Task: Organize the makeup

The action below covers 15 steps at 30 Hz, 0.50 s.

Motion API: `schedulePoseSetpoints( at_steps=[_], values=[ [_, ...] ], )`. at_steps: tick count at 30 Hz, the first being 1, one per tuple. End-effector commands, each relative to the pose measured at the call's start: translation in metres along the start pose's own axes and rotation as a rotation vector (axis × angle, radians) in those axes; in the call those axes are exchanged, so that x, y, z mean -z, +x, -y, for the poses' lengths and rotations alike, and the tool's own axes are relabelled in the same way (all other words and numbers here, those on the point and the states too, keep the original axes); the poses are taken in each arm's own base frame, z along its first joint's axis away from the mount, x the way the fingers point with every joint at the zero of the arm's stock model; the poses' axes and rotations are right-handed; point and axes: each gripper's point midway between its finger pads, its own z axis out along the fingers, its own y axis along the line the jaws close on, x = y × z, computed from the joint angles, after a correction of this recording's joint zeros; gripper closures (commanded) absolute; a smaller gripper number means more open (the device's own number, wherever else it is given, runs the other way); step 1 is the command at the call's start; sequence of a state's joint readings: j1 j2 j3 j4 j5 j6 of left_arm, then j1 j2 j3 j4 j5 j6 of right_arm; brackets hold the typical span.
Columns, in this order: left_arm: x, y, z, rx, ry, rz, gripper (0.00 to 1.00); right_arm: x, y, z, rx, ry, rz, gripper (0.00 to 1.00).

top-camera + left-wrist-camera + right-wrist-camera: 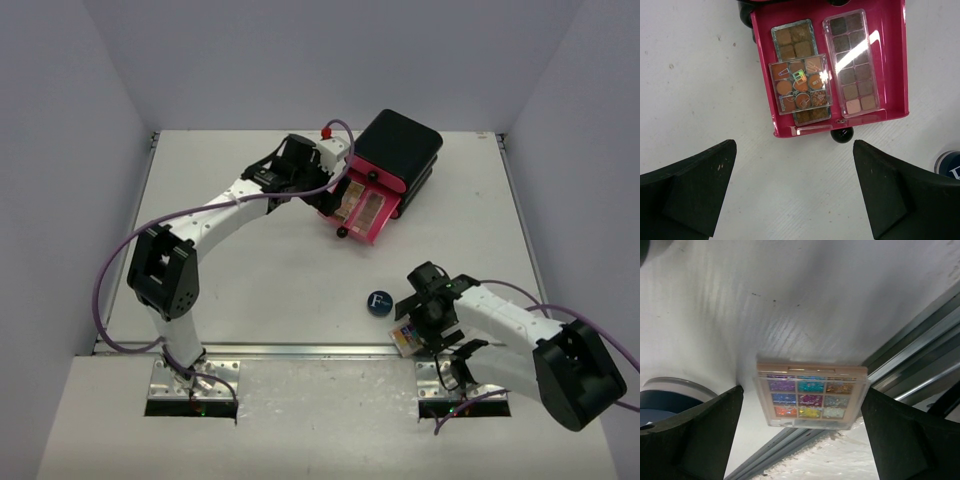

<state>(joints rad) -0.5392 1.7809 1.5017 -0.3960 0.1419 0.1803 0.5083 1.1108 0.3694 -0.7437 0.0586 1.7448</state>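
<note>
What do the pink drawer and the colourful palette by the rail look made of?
The pink drawer looks like glossy hard plastic: it throws bright reflections. The colourful palette seems to have a clear plastic lid over glittery pans in a beige case, probably plastic too.

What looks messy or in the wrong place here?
The rainbow palette lies at the near edge of the table, reaching over the metal rail, far from the drawer. In the drawer, a square palette sits slightly crooked on top of a longer one.
</note>
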Motion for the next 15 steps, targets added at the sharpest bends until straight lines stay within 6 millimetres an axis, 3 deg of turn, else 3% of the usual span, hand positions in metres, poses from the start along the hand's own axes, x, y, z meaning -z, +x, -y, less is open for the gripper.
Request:
schedulePoseSetpoints(
  at_steps=[1, 4, 8, 15],
  values=[
    [0.005, -0.024, -0.006, 0.007, 0.0, 0.06, 0.0, -0.007, -0.008, 0.0, -0.042, 0.028, 0.056, 0.04],
    [0.005, -0.023, -0.007, 0.006, 0.003, 0.057, 0.0, -0.007, -0.009, -0.003, -0.037, 0.025, 0.063, 0.12],
    [0.002, -0.02, -0.008, 0.017, 0.006, 0.049, 0.0, -0.003, -0.015, -0.009, -0.039, -0.002, 0.096, 0.37],
    [0.0, -0.017, -0.01, 0.029, 0.013, 0.04, 0.0, 0.003, -0.018, -0.018, -0.013, -0.034, 0.117, 0.63]
  ],
)
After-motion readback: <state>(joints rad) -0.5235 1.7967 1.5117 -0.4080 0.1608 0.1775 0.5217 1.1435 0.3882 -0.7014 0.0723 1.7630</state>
